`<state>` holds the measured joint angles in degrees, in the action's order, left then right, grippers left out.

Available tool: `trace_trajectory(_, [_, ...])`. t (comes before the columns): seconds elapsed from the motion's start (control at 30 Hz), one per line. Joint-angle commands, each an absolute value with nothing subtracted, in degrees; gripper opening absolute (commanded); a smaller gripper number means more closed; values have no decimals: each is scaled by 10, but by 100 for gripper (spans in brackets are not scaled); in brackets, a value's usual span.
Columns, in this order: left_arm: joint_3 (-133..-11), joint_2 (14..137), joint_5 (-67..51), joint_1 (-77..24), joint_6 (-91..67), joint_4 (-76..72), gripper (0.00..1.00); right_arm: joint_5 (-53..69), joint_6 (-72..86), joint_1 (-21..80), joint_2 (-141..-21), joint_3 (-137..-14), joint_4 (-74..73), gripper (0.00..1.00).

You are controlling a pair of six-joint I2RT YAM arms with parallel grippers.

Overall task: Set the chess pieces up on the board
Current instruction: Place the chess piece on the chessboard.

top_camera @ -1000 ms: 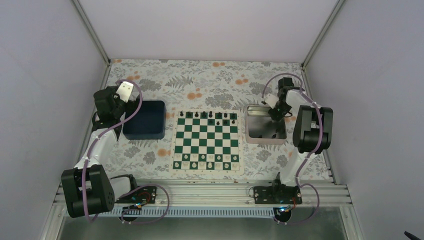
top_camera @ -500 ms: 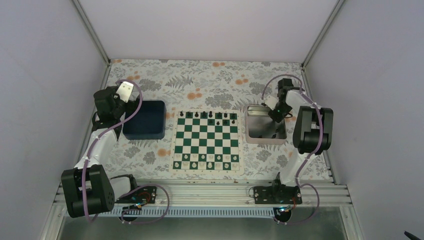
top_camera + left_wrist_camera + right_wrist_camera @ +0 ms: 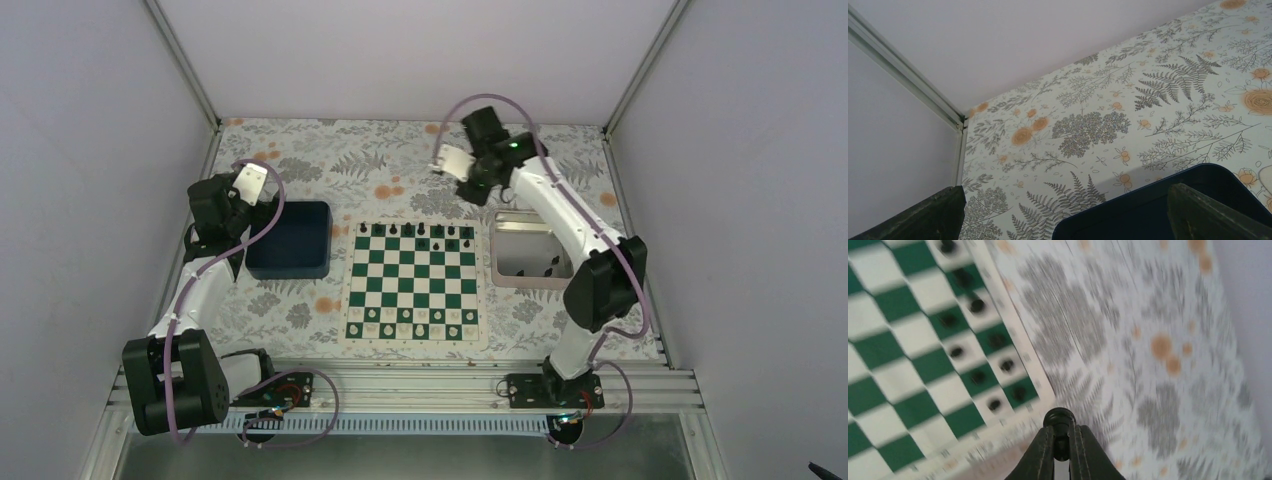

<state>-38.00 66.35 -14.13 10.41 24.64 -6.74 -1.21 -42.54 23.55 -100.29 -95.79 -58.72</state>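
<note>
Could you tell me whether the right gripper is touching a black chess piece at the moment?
Touching. In the right wrist view, the right gripper clamps a black chess piece from both sides, with no gap.

Looking like a robot lab test cell. Plain pale walls (image 3: 420,50) are boxing in a counter (image 3: 400,160) wearing floral cloth, aluminium posts (image 3: 182,65) are framing the corners, left arm (image 3: 195,290) and right arm (image 3: 560,215) are sitting bolted on a slotted metal rail (image 3: 420,385), purple cables (image 3: 485,97) are looping loose.
</note>
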Motion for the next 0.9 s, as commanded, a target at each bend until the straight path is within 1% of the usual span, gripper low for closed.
trace_trajectory(0.0, [-382,652,-150,107,243,-74,100,2,-401,326,-1060,-1013,-635,6])
trace_trajectory(0.17, [-381,655,-147,107,244,-75,100,9,-402,389,-1141,-1044,-626,6])
trace_trajectory(0.33, [-381,653,-146,107,244,-76,100,24,-400,409,-1199,-1042,-589,7])
trace_trajectory(0.57, [-380,653,-147,108,245,-77,100,49,-397,414,-1239,-1011,-542,7])
trace_trajectory(0.87, [-378,652,-147,108,245,-79,100,54,-383,421,-1250,-992,-504,7])
